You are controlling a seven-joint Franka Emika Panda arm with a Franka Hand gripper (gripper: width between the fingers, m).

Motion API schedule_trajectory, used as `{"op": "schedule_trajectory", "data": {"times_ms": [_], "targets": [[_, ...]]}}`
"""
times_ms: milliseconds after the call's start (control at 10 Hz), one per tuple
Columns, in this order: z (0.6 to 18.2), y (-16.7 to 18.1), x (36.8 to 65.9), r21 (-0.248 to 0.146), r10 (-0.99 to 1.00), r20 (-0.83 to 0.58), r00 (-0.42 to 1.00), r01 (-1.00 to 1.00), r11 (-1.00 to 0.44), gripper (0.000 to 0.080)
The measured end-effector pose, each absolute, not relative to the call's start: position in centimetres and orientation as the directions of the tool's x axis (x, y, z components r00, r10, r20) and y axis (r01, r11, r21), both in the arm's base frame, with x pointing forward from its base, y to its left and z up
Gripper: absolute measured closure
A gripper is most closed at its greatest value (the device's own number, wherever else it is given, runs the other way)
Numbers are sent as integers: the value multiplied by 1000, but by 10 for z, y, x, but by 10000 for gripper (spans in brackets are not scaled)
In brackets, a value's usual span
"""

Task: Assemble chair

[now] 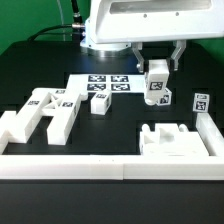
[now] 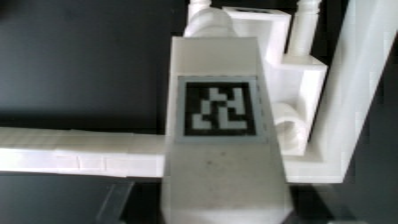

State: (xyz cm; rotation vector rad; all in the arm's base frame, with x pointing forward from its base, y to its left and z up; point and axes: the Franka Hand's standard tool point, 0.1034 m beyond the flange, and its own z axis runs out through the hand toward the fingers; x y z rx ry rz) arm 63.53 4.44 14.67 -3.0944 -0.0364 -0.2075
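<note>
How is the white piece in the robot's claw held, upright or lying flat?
Upright. The chair piece stands on end in the gripper, its long side running straight down; whether its foot touches the table, I cannot tell.

Black table [image 1: 115, 130], marker board [image 1: 105, 84] far centre, H-shaped chair piece [image 1: 45, 112] at the exterior view's left, small block [image 1: 100, 101] just beside it, notched piece [image 1: 172, 138] near right, tagged cube [image 1: 199, 101] far right, white rail [image 1: 70, 166] along near edge.

The arm [image 1: 130, 20] is posed with the wrist pointed straight down; the gripper [image 1: 159, 62] is clamped narrowly around a chair piece [image 1: 157, 88]
</note>
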Motion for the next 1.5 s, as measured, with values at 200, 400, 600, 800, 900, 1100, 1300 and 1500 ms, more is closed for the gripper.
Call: {"op": "schedule_trajectory", "data": {"times_ms": [200, 400, 600, 800, 900, 1100, 1300, 1500], "targets": [[151, 77, 660, -58, -11, 154, 988, -2, -998, 509], [150, 88, 667, -64, -24, 186, 982, -13, -998, 509], [150, 88, 669, -65, -26, 198, 980, -13, -998, 509], [148, 89, 673, -74, -31, 377, 926, -4, -997, 509], [143, 91, 671, -75, -30, 429, 903, 3, -997, 509], [139, 91, 681, -65, -8, 507, 862, 29, -997, 509], [137, 91, 679, -65, -7, 496, 868, 29, -998, 509], [129, 93, 679, -47, 26, 494, 869, 56, -997, 509]]}}
